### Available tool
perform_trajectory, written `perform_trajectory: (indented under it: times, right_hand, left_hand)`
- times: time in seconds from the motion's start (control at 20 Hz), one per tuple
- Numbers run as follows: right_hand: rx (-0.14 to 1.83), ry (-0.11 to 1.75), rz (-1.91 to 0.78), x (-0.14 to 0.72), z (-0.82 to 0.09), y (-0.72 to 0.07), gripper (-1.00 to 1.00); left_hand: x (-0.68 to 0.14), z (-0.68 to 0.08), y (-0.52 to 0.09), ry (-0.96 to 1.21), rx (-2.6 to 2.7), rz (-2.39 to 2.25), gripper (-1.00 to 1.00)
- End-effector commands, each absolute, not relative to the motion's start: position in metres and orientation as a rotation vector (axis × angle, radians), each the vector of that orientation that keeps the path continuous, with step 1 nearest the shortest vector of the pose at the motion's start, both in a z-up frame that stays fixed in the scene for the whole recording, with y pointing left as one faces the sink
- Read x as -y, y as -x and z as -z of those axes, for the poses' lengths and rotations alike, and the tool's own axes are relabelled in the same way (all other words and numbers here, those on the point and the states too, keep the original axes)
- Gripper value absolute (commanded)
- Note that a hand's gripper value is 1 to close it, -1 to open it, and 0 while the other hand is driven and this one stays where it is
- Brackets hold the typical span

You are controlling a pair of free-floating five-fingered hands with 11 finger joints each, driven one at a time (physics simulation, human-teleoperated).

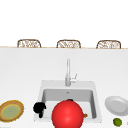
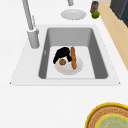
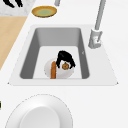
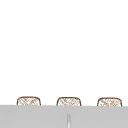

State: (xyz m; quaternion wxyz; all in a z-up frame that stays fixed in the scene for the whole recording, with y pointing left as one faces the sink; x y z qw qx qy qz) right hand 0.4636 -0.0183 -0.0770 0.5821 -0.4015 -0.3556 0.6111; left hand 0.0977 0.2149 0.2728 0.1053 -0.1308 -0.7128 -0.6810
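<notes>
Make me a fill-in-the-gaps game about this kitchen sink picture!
The black right hand, curled round a small brown ball of food, is inside the grey ____. The round plate under the long orange stick of food is coloured ____. The small round fruit beside the empty pale plate is ____. Behind the counter stand ____ woven chair backs.
Missing words: sink; white; green; three.
</notes>
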Motion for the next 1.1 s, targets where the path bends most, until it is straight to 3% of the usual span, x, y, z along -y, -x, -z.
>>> perform_trajectory:
  times: [0.0,1.05]
  right_hand:
    - [0.844,0.946,-1.422,0.022,0.060,-0.468,-1.00]
    - [0.909,0.783,-1.504,0.070,-0.028,-0.461,-1.00]
  left_hand:
    - [-0.215,-0.273,-0.098,0.386,2.100,2.007,0.00]
    - [-0.215,-0.273,-0.098,0.386,2.100,2.007,0.00]
